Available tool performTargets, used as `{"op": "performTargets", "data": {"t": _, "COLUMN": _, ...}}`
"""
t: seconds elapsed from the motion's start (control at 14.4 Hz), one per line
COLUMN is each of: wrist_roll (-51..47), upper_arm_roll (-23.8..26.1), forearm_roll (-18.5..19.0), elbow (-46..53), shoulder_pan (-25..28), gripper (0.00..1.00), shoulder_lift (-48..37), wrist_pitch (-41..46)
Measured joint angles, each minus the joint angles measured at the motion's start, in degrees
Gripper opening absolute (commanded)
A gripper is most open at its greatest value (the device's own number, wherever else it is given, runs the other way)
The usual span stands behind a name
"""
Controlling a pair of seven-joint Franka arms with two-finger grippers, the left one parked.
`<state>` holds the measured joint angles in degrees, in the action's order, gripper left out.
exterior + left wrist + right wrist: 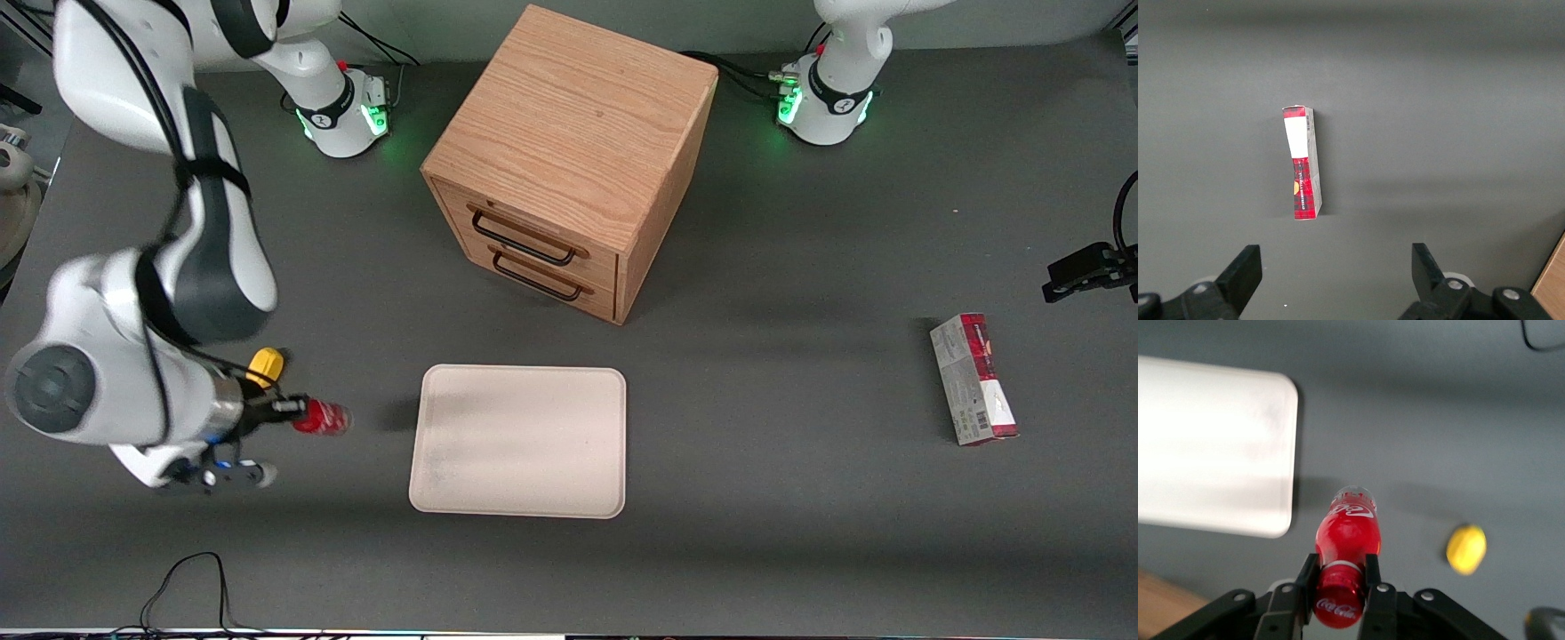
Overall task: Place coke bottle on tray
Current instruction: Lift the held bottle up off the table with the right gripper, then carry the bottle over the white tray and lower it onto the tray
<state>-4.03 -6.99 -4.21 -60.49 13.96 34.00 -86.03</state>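
Observation:
My right gripper (293,411) is shut on the coke bottle (324,417), a small red bottle with a shiny red cap. In the right wrist view the two black fingers (1305,577) clamp the bottle (1347,537) by its cap. The bottle is held off the table, beside the tray (520,440) toward the working arm's end. The tray is a flat cream-beige rectangle with rounded corners and nothing on it; it also shows in the right wrist view (1211,443).
A yellow lump (265,365) lies by the gripper, farther from the front camera; it shows in the right wrist view (1466,549). A wooden drawer cabinet (569,160) stands farther back than the tray. A red-and-grey carton box (973,378) lies toward the parked arm's end.

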Motion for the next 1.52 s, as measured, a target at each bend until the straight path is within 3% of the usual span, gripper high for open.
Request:
{"op": "performTargets", "data": {"t": 0.35, "wrist_roll": 0.0, "upper_arm_roll": 0.0, "forearm_roll": 0.0, "elbow": -0.4, "shoulder_pan": 0.0, "gripper": 0.0, "shoulder_lift": -9.3, "wrist_pitch": 11.0}}
{"op": "performTargets", "data": {"t": 0.9, "wrist_roll": -1.0, "upper_arm_roll": 0.0, "forearm_roll": 0.0, "elbow": -14.1, "shoulder_pan": 0.2, "gripper": 0.0, "shoulder_lift": -20.8, "wrist_pitch": 8.2}}
{"op": "performTargets", "data": {"t": 1.11, "wrist_roll": -7.0, "upper_arm_roll": 0.7, "forearm_roll": -0.1, "elbow": -10.4, "shoulder_pan": 2.1, "gripper": 0.0, "shoulder_lift": -16.7, "wrist_pitch": 5.9}}
{"op": "performTargets", "data": {"t": 1.32, "wrist_roll": -16.2, "upper_arm_roll": 4.3, "forearm_roll": -0.1, "elbow": -0.6, "shoulder_pan": 3.1, "gripper": 0.0, "shoulder_lift": -6.0, "wrist_pitch": 3.6}}
{"op": "performTargets", "data": {"t": 1.52, "wrist_roll": -23.7, "upper_arm_roll": 6.0, "forearm_roll": -0.1, "elbow": 5.2, "shoulder_pan": 4.6, "gripper": 0.0, "shoulder_lift": 4.6, "wrist_pitch": -4.9}}
